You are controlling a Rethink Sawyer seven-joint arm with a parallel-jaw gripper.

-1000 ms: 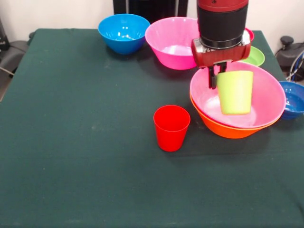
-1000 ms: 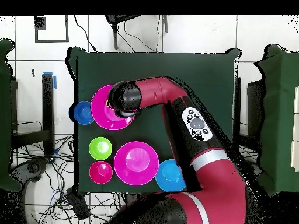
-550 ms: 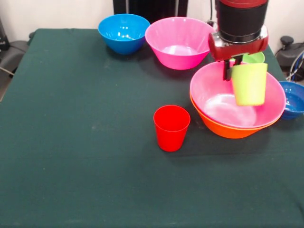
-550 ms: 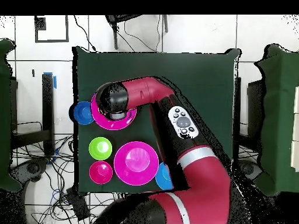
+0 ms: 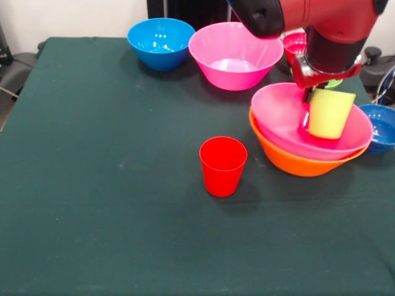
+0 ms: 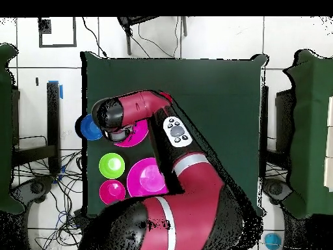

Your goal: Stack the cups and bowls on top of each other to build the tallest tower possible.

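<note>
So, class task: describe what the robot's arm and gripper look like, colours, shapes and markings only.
The arm is thick, rounded and glossy red, with black joint sections and a pale band near its base. A grey oval button panel sits on one link. The gripper has a red block under a black cylindrical wrist, with thin dark fingers.

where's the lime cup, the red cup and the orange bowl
lime cup (image 5: 330, 115), front view, middle of its side wall
red cup (image 5: 223, 168), front view, middle of its outer wall
orange bowl (image 5: 296, 163), front view, outer wall below the pink bowl
</note>
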